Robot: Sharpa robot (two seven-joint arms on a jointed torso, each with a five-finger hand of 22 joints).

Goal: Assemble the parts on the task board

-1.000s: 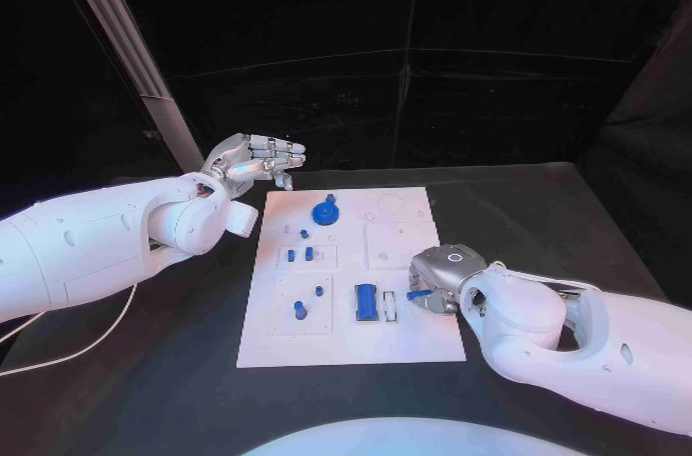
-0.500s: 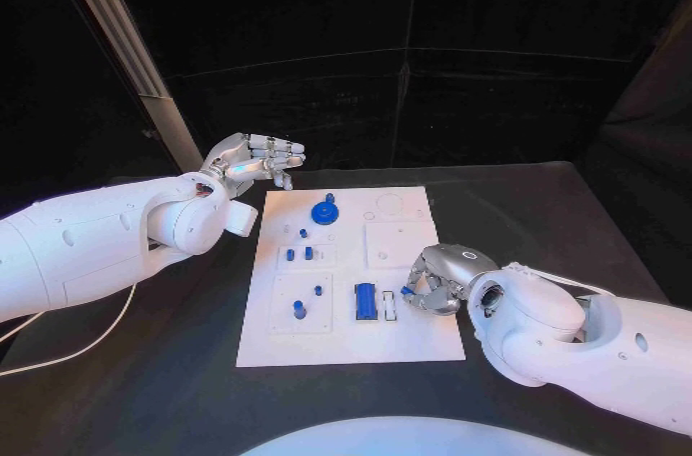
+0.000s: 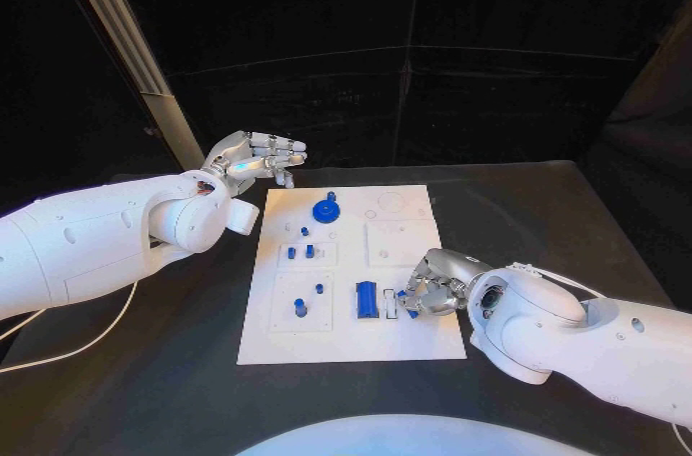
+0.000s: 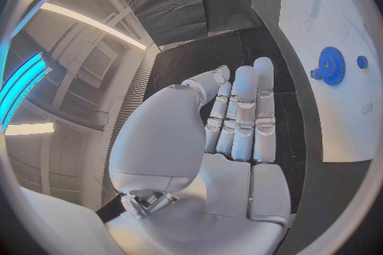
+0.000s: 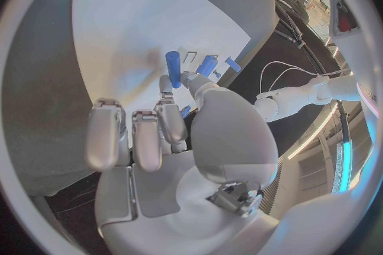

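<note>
The white task board [image 3: 361, 341] lies mid-table. On it are a blue gear [image 3: 327, 213], small blue pegs [image 3: 297, 254] and a blue block [image 3: 366, 301] beside a narrow white slot [image 3: 388, 300]. My right hand [image 3: 436, 284] is low over the board's right side, just right of that slot. It pinches a small blue part [image 3: 411, 312] between thumb and fingers. The right wrist view has the blue block [image 5: 173, 67] just past the fingertips [image 5: 165, 84]. My left hand [image 3: 257, 161] hovers off the board's far left corner, fingers straight and side by side, holding nothing. The left wrist view shows the gear [image 4: 329, 65].
A slanted metal post [image 3: 137, 66] rises behind the left arm. A white cable [image 3: 72, 351] lies on the black table at the left. Bare table [image 3: 577, 216] lies to the right of the board.
My right hand has shifted slightly toward the near edge and left, bringing the small blue part closer to the slot beside the blue block. The left hand has stayed in place.
</note>
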